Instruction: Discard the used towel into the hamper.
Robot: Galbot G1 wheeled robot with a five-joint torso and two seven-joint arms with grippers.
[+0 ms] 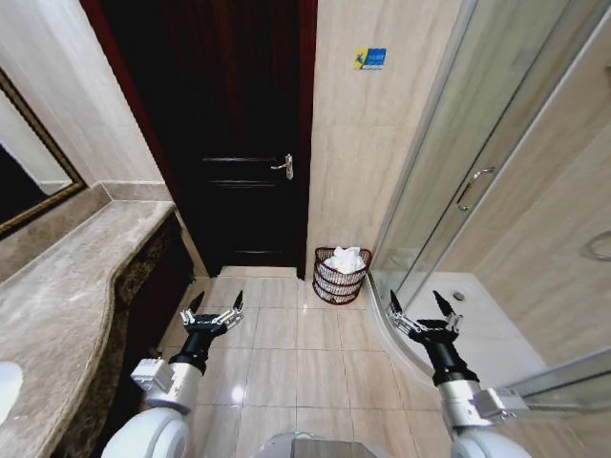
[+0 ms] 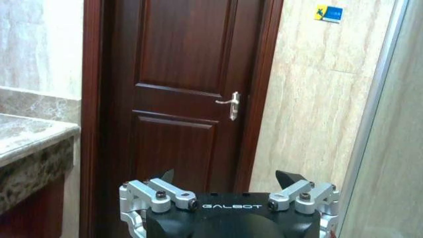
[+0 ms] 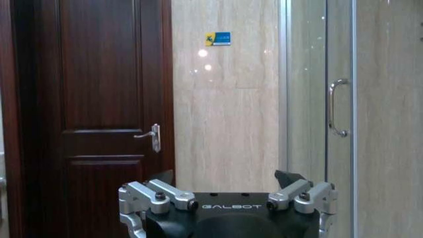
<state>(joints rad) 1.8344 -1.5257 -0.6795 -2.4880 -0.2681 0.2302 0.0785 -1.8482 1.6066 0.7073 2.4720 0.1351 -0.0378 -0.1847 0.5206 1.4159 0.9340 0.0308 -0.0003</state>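
Observation:
The hamper [image 1: 341,277], a small round reddish-brown wire basket, stands on the tiled floor against the wall between the dark door and the shower. A crumpled white towel [image 1: 346,259] lies inside it, rising above the rim. My left gripper [image 1: 217,304] hangs open over the floor, left of the hamper and nearer to me. My right gripper [image 1: 420,301] is open too, held well above the shower's curved threshold, right of the hamper. Both hold nothing. Each wrist view has its own open gripper, left [image 2: 228,176] and right [image 3: 228,174], aimed at the door wall.
A dark wooden door [image 1: 234,134] with a metal handle [image 1: 284,167] is shut straight ahead. A marble counter [image 1: 67,286] runs along the left with a mirror [image 1: 24,167] above it. A glass shower enclosure [image 1: 477,191] fills the right. Tiled floor lies open between.

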